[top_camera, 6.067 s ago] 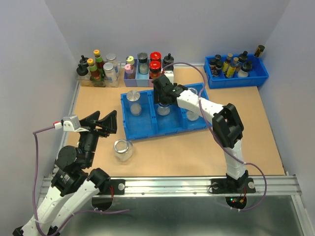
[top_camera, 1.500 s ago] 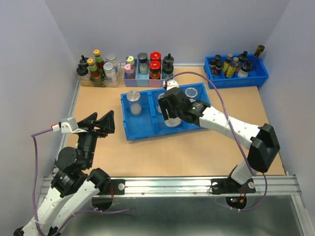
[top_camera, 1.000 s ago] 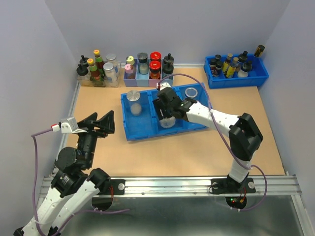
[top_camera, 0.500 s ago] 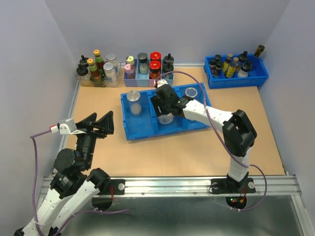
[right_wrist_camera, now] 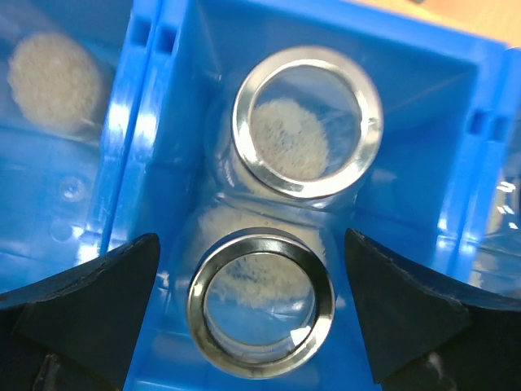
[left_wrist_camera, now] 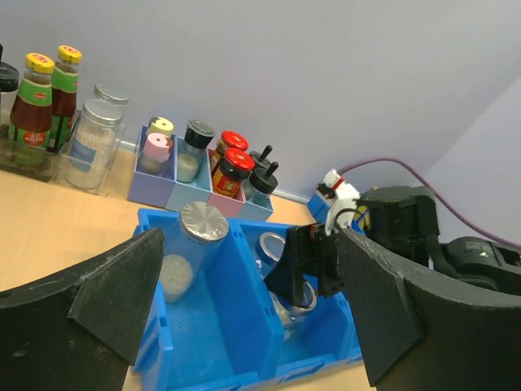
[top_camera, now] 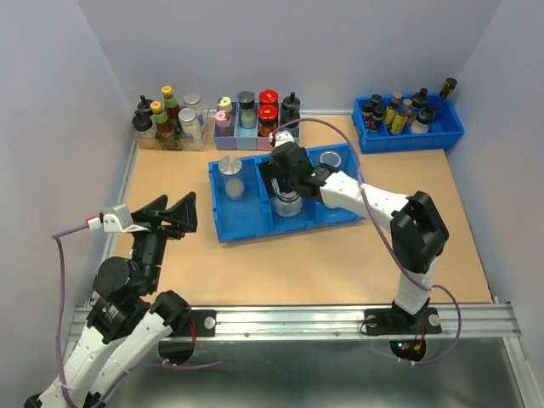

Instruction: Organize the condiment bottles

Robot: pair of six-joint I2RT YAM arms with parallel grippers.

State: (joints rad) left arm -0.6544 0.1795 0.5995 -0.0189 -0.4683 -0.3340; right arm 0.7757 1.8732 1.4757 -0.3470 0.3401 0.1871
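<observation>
A blue compartment tray (top_camera: 255, 228) lies mid-table. Its left compartment holds a clear jar with a flat silver lid (top_camera: 231, 173) (left_wrist_camera: 203, 224). In the middle compartment two open, silver-rimmed jars stand side by side: the farther one (right_wrist_camera: 307, 122) and the nearer one (right_wrist_camera: 260, 303). My right gripper (top_camera: 286, 184) (right_wrist_camera: 256, 314) hangs open directly over the nearer jar, a finger on each side, apart from the glass. Another open jar (top_camera: 331, 159) sits in the right compartment. My left gripper (top_camera: 174, 212) (left_wrist_camera: 244, 301) is open and empty, left of the tray.
Along the back wall stand a clear bin of sauce bottles (top_camera: 168, 119), pastel holders with coloured-capped bottles (top_camera: 255, 115) and a blue bin of dark bottles (top_camera: 408, 119). The tray's dividers (right_wrist_camera: 146, 122) rise close beside the right gripper's fingers.
My right gripper has opened and let go of the nearer jar in the middle compartment. The jar that lay on the table earlier is gone from there. The left arm has not moved.
</observation>
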